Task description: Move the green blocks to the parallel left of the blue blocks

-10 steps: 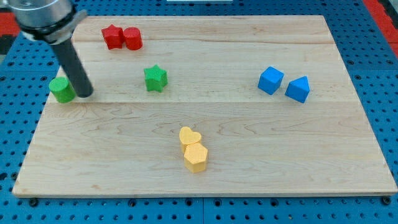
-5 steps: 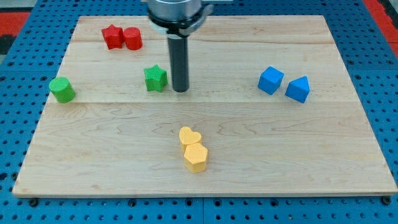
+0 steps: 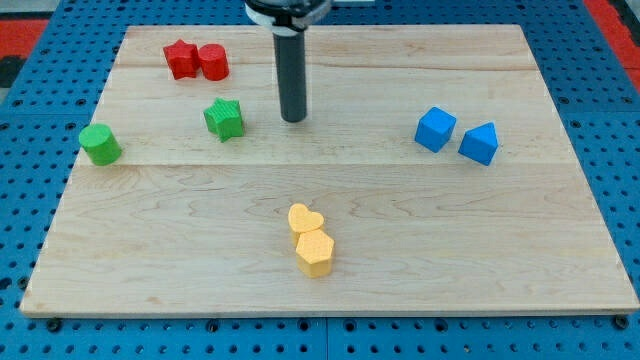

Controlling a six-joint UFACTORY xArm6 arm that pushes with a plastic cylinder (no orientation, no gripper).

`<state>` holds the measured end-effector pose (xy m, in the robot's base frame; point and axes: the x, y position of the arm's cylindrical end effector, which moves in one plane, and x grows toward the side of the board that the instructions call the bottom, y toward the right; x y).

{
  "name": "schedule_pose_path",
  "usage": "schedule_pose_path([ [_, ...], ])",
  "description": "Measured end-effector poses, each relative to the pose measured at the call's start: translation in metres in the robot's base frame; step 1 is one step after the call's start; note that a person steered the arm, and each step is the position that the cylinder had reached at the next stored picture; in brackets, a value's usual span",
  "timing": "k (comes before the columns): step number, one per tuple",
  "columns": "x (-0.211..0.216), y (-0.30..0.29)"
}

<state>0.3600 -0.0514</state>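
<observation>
A green star block (image 3: 224,118) lies left of centre on the wooden board (image 3: 330,250). A green cylinder block (image 3: 100,144) sits near the board's left edge. Two blue blocks sit at the right: a blue cube (image 3: 435,129) and a blue pointed block (image 3: 479,143), touching or nearly so. My tip (image 3: 293,118) stands on the board to the right of the green star, a clear gap apart, and far left of the blue blocks.
Two red blocks (image 3: 196,60) sit together at the top left. A yellow heart (image 3: 304,219) and a yellow hexagon (image 3: 314,252) sit together at the bottom middle.
My tip swept from beside the green cylinder to the right, past the green star. The star has shifted left and slightly up. The tip has since moved a little toward the board's far edge.
</observation>
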Motion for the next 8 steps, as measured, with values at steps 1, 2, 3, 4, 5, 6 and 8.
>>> schedule_pose_path([
  [1,0.006,-0.065],
  [2,0.017,-0.095],
  [3,0.039,-0.056],
  [4,0.124,-0.098],
  [5,0.126,-0.252],
  [6,0.117,-0.253],
  [8,0.05,-0.235],
])
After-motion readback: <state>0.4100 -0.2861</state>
